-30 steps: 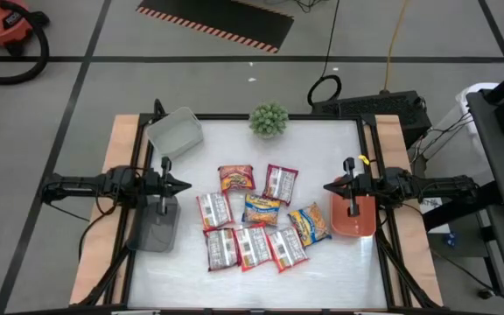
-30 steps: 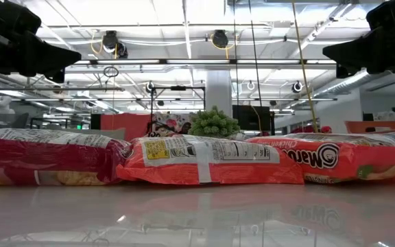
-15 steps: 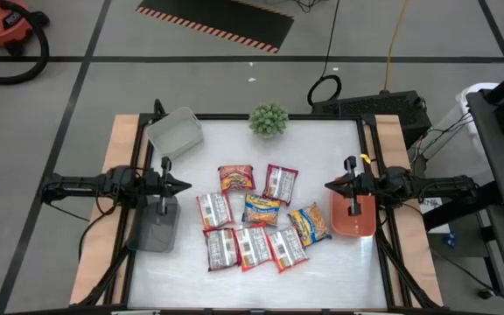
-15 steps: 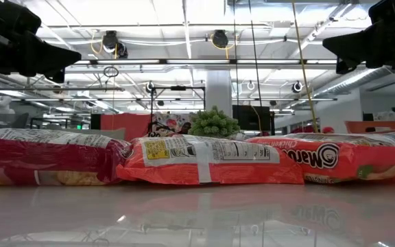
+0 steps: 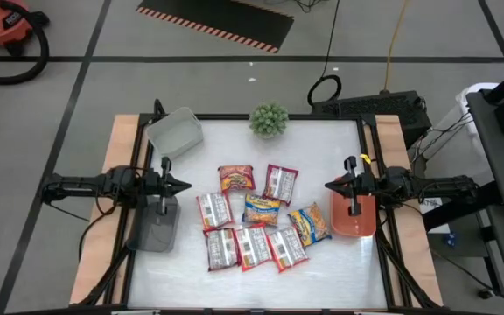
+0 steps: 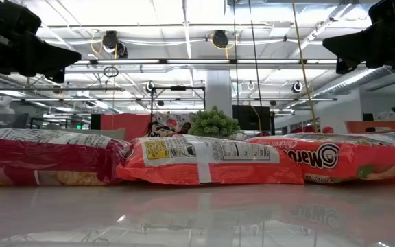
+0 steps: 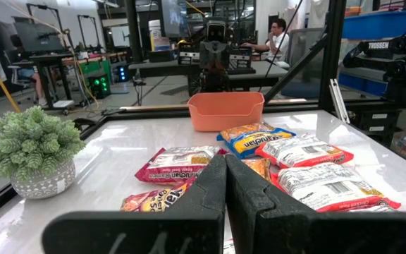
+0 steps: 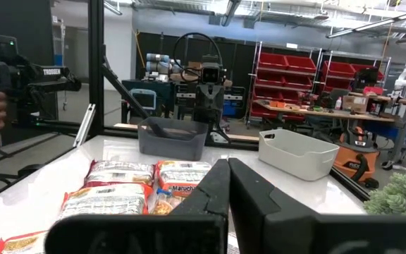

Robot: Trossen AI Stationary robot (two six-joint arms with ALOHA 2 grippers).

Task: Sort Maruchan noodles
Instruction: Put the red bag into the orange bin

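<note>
Several Maruchan noodle packets (image 5: 254,219), red-and-white and yellow-orange, lie flat in a loose cluster at the table's middle; three fill the low view (image 6: 208,160). My left gripper (image 5: 185,185) hovers shut at the table's left side, above the grey bin (image 5: 156,224), pointing level toward the packets. My right gripper (image 5: 329,187) hovers shut at the right side, above the orange bin (image 5: 353,217). In the wrist views the shut fingers (image 7: 225,185) (image 8: 228,182) point over the packets with nothing between them.
A green potted plant (image 5: 269,119) stands at the table's far edge. A pale open bin (image 5: 174,130) sits at the far left corner. Bare tabletop lies along the near edge (image 5: 252,284). A person (image 7: 279,37) sits beyond the table in the room.
</note>
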